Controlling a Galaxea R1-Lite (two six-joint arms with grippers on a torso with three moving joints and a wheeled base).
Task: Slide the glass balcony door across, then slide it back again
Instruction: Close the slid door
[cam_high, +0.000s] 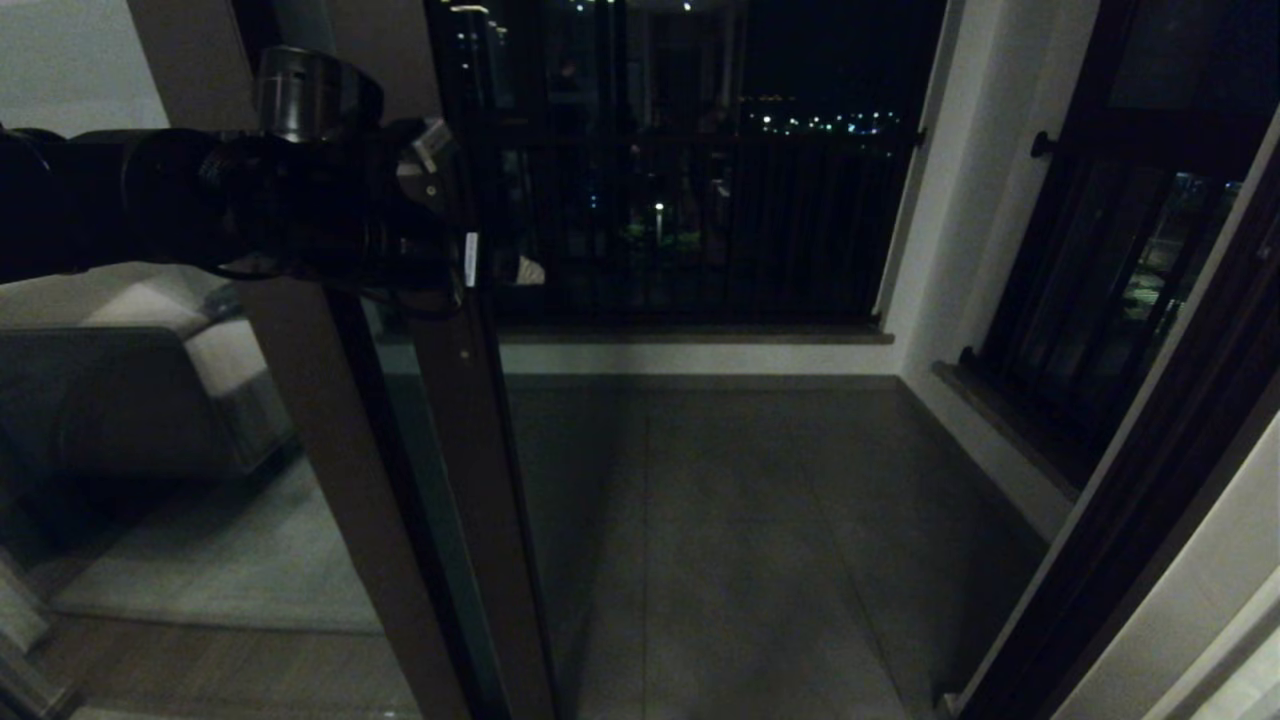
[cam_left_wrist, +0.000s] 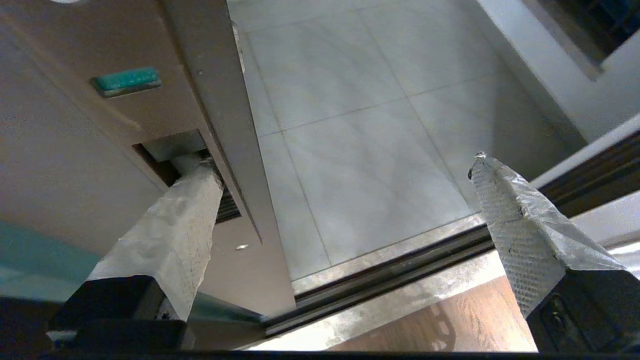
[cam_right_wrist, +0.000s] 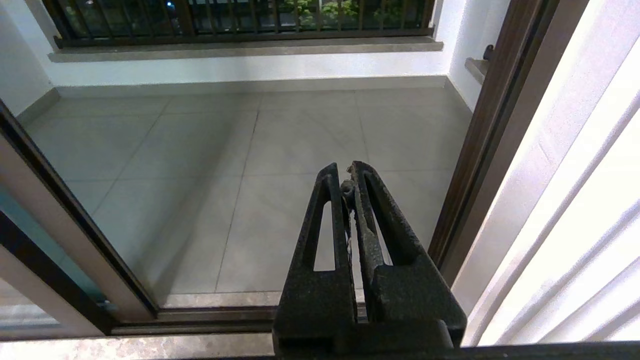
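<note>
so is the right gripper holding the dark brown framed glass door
No, the right gripper hangs shut and empty over the grey tiled balcony floor.

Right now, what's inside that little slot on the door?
One taped finger of the left gripper is poked into the recessed handle of the glass balcony door. Its other finger hangs free over the balcony floor. The fingertip hides the slot's depths.

Glass balcony door (cam_high: 470, 480): dark brown frame, greenish glass edge. Small teal tag (cam_left_wrist: 126, 81) on stile. Left gripper (cam_left_wrist: 345, 167): fingers (cam_left_wrist: 170, 235) wrapped in grey-white dimpled tape. Right gripper (cam_right_wrist: 346, 175): black, grainy. Balcony floor tiles (cam_right_wrist: 280, 165): pale grey. Window bars (cam_high: 700, 220): black.
</note>
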